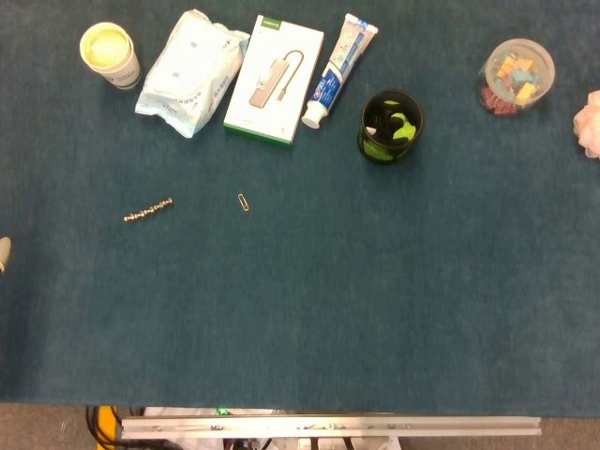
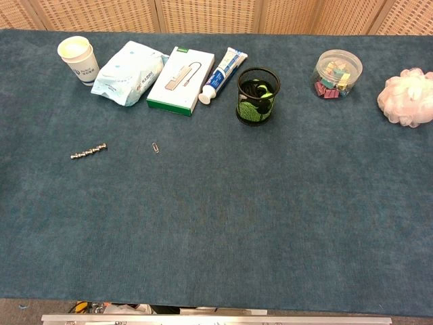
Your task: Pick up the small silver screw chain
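Head view: the screw chain (image 1: 148, 209) lies flat on the blue table cloth (image 1: 309, 319), left of centre, with a paper clip (image 1: 244, 202) near its right end but apart from it. A pale tip (image 1: 4, 253) at the left edge may belong to the left hand; too little shows to tell how its fingers lie. The right hand is absent.

Chest view: the chain (image 2: 88, 152) lies well below the paper cup (image 2: 78, 59) and the wipes packet (image 2: 127, 72). No hand appears. Likely risks: thin, low links slipping from the fingers, or the clip being picked instead.
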Motion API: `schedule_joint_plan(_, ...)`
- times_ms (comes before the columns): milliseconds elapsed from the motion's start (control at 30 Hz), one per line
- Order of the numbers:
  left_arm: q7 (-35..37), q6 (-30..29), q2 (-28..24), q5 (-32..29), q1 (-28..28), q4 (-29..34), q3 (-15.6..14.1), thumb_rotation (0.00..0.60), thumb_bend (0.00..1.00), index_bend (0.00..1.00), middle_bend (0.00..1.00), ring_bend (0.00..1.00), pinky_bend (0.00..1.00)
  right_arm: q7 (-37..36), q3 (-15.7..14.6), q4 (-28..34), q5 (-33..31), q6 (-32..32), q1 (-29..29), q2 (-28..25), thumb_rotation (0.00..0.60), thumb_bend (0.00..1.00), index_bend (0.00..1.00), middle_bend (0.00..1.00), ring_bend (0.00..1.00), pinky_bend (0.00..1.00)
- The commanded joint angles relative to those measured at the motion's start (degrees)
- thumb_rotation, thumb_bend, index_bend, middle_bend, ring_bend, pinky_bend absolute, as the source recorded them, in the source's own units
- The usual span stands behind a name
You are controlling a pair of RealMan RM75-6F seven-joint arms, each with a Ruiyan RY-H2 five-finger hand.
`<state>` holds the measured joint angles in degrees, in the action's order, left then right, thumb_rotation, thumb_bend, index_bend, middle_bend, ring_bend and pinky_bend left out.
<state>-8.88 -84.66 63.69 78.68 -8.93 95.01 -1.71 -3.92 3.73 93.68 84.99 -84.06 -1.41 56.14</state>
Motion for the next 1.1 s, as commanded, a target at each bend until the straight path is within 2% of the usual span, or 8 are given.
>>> schedule_joint_plan(33, -0.14, 1.24, 0.18, -0.04, -0.19, -0.57, 0.20, 0.600, 0.30, 0.22, 0.37, 0.35, 0.50, 0.44, 0.06, 0.38, 0.06, 0.42, -0.46, -0.08, 0.600, 0.00, 0.11, 0.28, 0.13, 0.19)
schedule_joint_plan(267, -1.83, 5.82, 0.54, 1.47, -2.85, -0.64, 0.90, 0.600, 0.30, 0.22, 0.37, 0.37, 0.50, 1.25, 1.13, 1.15, 0.03, 0.25, -1.55, -0.51, 0.600, 0.00, 0.12, 0.29, 0.13, 0.19)
schedule_joint_plan(400, -4.57, 10.94, 1.22, 0.60, -5.83, -0.58, 1.66, 0.600, 0.28, 0.24, 0.47, 0.47, 0.52, 1.76, 1.65, 1.65, 0.13, 0.27, -2.20, -0.80, 0.600, 0.00, 0.12, 0.29, 0.13, 0.19)
schedule_joint_plan(533, -8.16, 16.54, 3.45, -0.93, -9.27, -2.46, 2.50, 0.600, 0.26, 0.30, 0.65, 0.68, 0.75, 1.80, 1.89, 1.64, -0.35, 0.63, -2.56, -1.07, 0.600, 0.00, 0.12, 0.29, 0.13, 0.19)
schedule_joint_plan(633, -10.34, 19.15, 5.29, -2.24, -11.00, -3.98, 3.08, 0.600, 0.24, 0.35, 0.74, 0.77, 0.87, 1.66, 1.90, 1.43, -0.87, 0.75, -2.52, -1.10, 0.600, 0.00, 0.12, 0.29, 0.13, 0.19)
schedule_joint_plan(700, -11.63, 20.39, 6.84, -3.20, -11.95, -5.08, 3.51, 0.600, 0.22, 0.36, 0.78, 0.80, 0.91, 1.46, 1.87, 1.22, -1.22, 0.77, -2.43, -1.06, 0.600, 0.00, 0.12, 0.29, 0.13, 0.19)
schedule_joint_plan(867, -13.50, 21.32, 10.95, -5.37, -13.03, -7.89, 4.43, 0.600, 0.21, 0.36, 0.82, 0.85, 0.94, 0.77, 1.80, 0.54, -1.91, 0.68, -2.14, -0.97, 0.600, 0.00, 0.12, 0.29, 0.13, 0.19)
schedule_joint_plan(1100, -14.34, 22.45, 15.59, -8.08, -13.99, -11.60, 5.26, 0.600, 0.21, 0.36, 0.83, 0.85, 0.95, -0.17, 1.65, -0.28, -2.36, 0.34, -1.69, -0.85, 0.600, 0.00, 0.12, 0.29, 0.13, 0.19)
